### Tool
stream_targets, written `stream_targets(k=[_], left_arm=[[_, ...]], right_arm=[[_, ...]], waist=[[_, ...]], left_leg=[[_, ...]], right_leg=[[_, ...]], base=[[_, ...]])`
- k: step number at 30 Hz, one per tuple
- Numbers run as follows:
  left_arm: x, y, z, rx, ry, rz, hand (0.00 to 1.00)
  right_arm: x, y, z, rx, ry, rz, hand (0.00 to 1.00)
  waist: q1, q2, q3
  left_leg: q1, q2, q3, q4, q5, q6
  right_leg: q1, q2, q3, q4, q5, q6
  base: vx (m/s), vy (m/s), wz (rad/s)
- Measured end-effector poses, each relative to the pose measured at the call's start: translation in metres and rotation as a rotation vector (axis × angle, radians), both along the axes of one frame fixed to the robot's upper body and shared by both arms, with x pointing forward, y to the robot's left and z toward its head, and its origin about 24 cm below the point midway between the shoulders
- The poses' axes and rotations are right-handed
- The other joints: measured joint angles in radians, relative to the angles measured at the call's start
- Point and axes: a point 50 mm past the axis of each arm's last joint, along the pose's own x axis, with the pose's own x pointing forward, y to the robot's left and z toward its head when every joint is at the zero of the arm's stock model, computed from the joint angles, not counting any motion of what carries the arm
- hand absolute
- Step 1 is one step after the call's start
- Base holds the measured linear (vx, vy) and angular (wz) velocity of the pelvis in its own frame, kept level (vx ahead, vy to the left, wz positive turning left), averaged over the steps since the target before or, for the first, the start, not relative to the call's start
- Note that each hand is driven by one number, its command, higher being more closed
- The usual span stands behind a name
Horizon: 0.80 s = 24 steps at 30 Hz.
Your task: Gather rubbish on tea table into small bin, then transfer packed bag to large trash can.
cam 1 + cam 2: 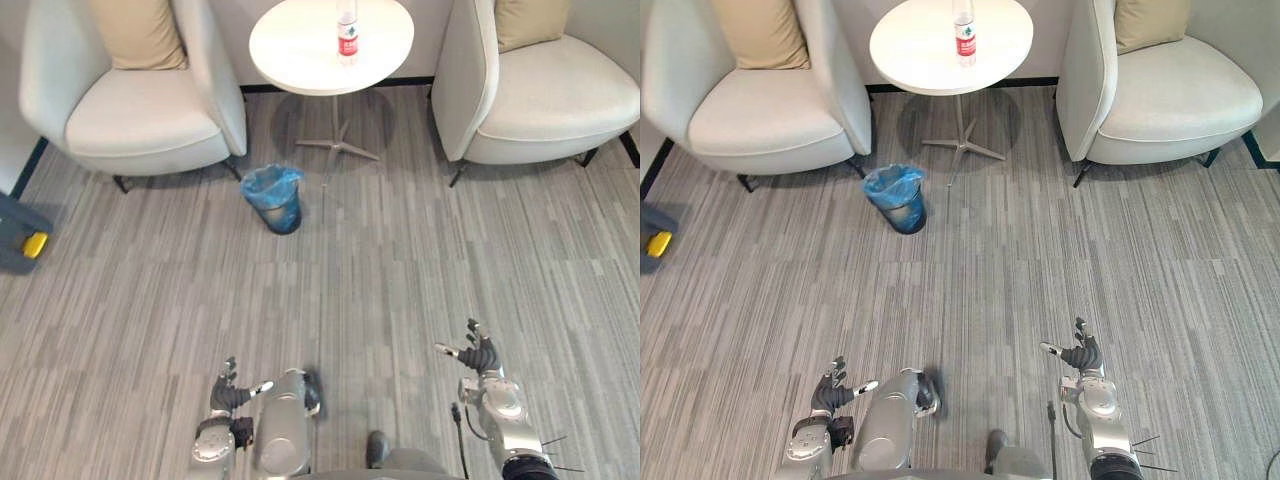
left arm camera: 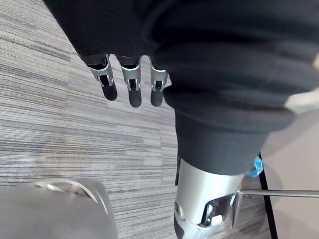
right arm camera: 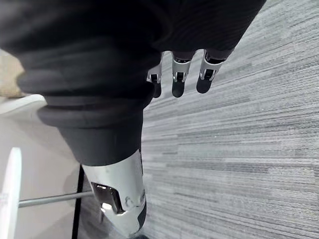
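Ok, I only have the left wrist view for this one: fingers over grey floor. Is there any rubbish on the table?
Observer: Yes, one bottle stands upright on the round white table. I see nothing else on top.
Operator: Is the right hand carrying anything?
Observer: No. The right hand is open and holds nothing. It hangs over the floor close to the robot, well short of the table.
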Motion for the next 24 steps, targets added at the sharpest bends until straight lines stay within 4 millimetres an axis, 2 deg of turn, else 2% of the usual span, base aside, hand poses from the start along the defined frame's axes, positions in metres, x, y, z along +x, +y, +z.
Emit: stream_targets(k=[1,2,3,4,6,7,8,9,10,11,12,13,14,15,16,17,18,19,20,21,23,24], left_arm=[[0.002,-0.001,-0.001,-0.001,0.002,-0.002,0.00],[0.001,0.001,-0.002,0.007,0.015,-0.005,0.00],[0.000,0.000,-0.002,0.010,0.019,-0.013,0.00],[0.002,-0.002,-0.001,0.011,0.013,-0.027,0.00],[0.014,-0.001,0.003,0.018,-0.019,-0.038,0.00],[0.018,0.000,0.005,0.022,-0.030,-0.042,0.00],[0.026,-0.001,0.008,0.024,-0.051,-0.055,0.00],[0.027,-0.001,0.008,0.023,-0.053,-0.055,0.00],[0.029,-0.001,0.009,0.021,-0.055,-0.054,0.00],[0.029,0.001,0.009,0.025,-0.053,-0.052,0.00],[0.027,0.001,0.007,0.025,-0.043,-0.050,0.00],[0.026,0.001,0.006,0.025,-0.037,-0.049,0.00],[0.021,-0.002,0.002,0.009,-0.018,-0.040,0.00],[0.021,-0.003,0.002,0.008,-0.018,-0.038,0.00],[0.023,-0.008,0.001,-0.012,-0.022,-0.029,0.00],[0.023,-0.010,0.002,-0.019,-0.025,-0.026,0.00],[0.023,-0.017,0.002,-0.041,-0.032,-0.018,0.00],[0.023,-0.022,0.001,-0.058,-0.032,-0.016,0.00],[0.024,-0.025,0.001,-0.068,-0.033,-0.019,0.00],[0.026,-0.030,0.002,-0.076,-0.041,-0.040,0.00],[0.028,-0.033,0.003,-0.085,-0.049,-0.039,0.00],[0.027,-0.034,0.002,-0.088,-0.047,-0.039,0.00]], right_arm=[[-0.005,0.002,-0.004,0.007,0.017,-0.003,0.00],[-0.010,0.004,-0.009,0.019,0.042,-0.006,0.00],[-0.014,0.005,-0.011,0.023,0.054,-0.008,0.00],[-0.019,0.006,-0.014,0.023,0.066,-0.005,0.00],[-0.018,0.010,-0.014,0.021,0.067,0.016,0.00],[-0.017,0.010,-0.014,0.022,0.064,0.017,0.00],[-0.017,0.009,-0.014,0.021,0.066,0.015,0.00],[-0.019,0.008,-0.015,0.021,0.071,0.012,0.00],[-0.021,0.007,-0.016,0.022,0.082,0.004,0.00],[-0.026,0.008,-0.019,0.026,0.098,-0.001,0.00],[-0.028,0.007,-0.021,0.028,0.111,-0.005,0.00],[-0.030,0.007,-0.022,0.027,0.116,-0.007,0.00],[-0.030,0.005,-0.021,0.024,0.113,-0.016,0.00],[-0.028,0.005,-0.020,0.025,0.105,-0.014,0.00],[-0.022,0.007,-0.015,0.025,0.076,-0.012,0.00],[-0.021,0.007,-0.014,0.024,0.069,-0.012,0.00],[-0.018,0.009,-0.012,0.026,0.049,-0.010,0.00],[-0.014,0.015,-0.007,0.035,0.014,-0.021,0.00],[-0.011,0.016,-0.004,0.041,-0.009,-0.023,0.00],[-0.004,0.018,0.002,0.042,-0.052,-0.019,0.00],[0.004,0.016,0.011,0.039,-0.106,-0.031,0.00],[0.003,0.012,0.013,0.033,-0.114,-0.048,0.00]], waist=[[-0.016,-0.008,0.002],[-0.034,-0.019,0.003],[-0.045,-0.019,0.002],[-0.058,-0.009,-0.003],[-0.074,0.003,-0.004],[-0.082,0.009,0.000],[-0.104,0.013,0.003],[-0.104,0.015,0.005],[-0.106,0.013,0.006],[-0.104,-0.001,0.002],[-0.106,-0.008,0.003],[-0.106,-0.010,0.001],[-0.114,0.015,-0.009],[-0.113,0.016,-0.007],[-0.119,0.035,0.003],[-0.121,0.041,0.007],[-0.111,0.051,0.020],[-0.090,0.041,0.024],[-0.081,0.033,0.023],[-0.071,0.019,0.021],[-0.063,0.020,0.021],[-0.069,0.038,0.018]], left_leg=[[0.061,-0.024,-0.001,-0.002,-0.050,0.006],[0.152,-0.057,-0.006,-0.027,-0.084,0.021],[0.214,-0.072,-0.009,-0.050,-0.097,0.025],[0.326,-0.084,-0.020,-0.108,-0.116,0.029],[0.428,-0.084,-0.053,-0.179,-0.117,0.028],[0.450,-0.079,-0.071,-0.197,-0.117,0.028],[0.500,-0.069,-0.095,-0.228,-0.120,0.021],[0.522,-0.063,-0.106,-0.238,-0.127,0.009],[0.567,-0.056,-0.128,-0.252,-0.148,-0.026],[0.608,-0.056,-0.133,-0.263,-0.172,-0.066],[0.640,-0.053,-0.137,-0.270,-0.187,-0.091],[0.656,-0.047,-0.149,-0.269,-0.197,-0.106],[0.642,0.001,-0.189,-0.190,-0.209,-0.125],[0.627,0.007,-0.189,-0.153,-0.209,-0.125],[0.527,0.055,-0.179,0.109,-0.193,-0.143],[0.498,0.069,-0.173,0.188,-0.181,-0.153],[0.404,0.147,-0.134,0.427,-0.169,-0.145],[0.357,0.188,-0.072,0.524,-0.190,-0.119],[0.335,0.190,-0.050,0.524,-0.200,-0.113],[0.295,0.180,-0.006,0.458,-0.205,-0.106],[0.237,0.162,0.034,0.275,-0.204,-0.107],[0.223,0.140,0.037,0.104,-0.168,-0.128]], right_leg=[[-0.113,-0.032,-0.001,0.292,0.086,0.127],[-0.188,-0.064,-0.014,0.524,0.095,0.152],[-0.216,-0.082,-0.033,0.599,0.087,0.134],[-0.269,-0.103,-0.105,0.629,0.064,0.090],[-0.361,-0.107,-0.204,0.556,0.038,0.046],[-0.383,-0.098,-0.229,0.498,0.033,0.036],[-0.442,-0.072,-0.241,0.311,0.037,0.032],[-0.455,-0.057,-0.230,0.221,0.059,0.027],[-0.467,-0.022,-0.195,0.033,0.146,0.027],[-0.467,-0.009,-0.151,-0.137,0.258,0.019],[-0.468,-0.001,-0.126,-0.186,0.366,0.014],[-0.463,0.007,-0.106,-0.176,0.430,0.000],[-0.474,0.032,-0.107,-0.085,0.426,-0.045],[-0.473,0.032,-0.116,-0.072,0.413,-0.049],[-0.424,0.046,-0.158,-0.060,0.359,-0.068],[-0.403,0.051,-0.170,-0.066,0.351,-0.076],[-0.320,0.077,-0.186,-0.093,0.326,-0.093],[-0.245,0.085,-0.184,-0.122,0.311,-0.108],[-0.215,0.082,-0.182,-0.141,0.310,-0.109],[-0.169,0.070,-0.172,-0.186,0.308,-0.108],[-0.133,0.055,-0.170,-0.219,0.296,-0.089],[-0.116,0.055,-0.168,-0.224,0.279,-0.066]], base=[[0.73,0.303,0.13],[0.85,0.339,0.17],[0.83,0.277,0.34],[0.79,0.205,0.22],[0.56,0.099,0.31],[0.55,0.010,0.68],[0.55,-0.016,0.66],[0.67,-0.060,0.69],[0.59,-0.105,0.56],[0.71,-0.169,0.65],[0.48,-0.131,0.63],[0.75,-0.276,0.67],[0.51,-0.199,0.49],[0.83,-0.387,0.62],[0.32,-0.188,0.43],[0.60,-0.324,0.60],[0.38,-0.174,0.19],[0.47,-0.207,0.09],[0.44,-0.156,-0.16],[0.47,-0.127,-0.15],[0.35,-0.039,-0.12],[0.31,0.087,-0.06]])
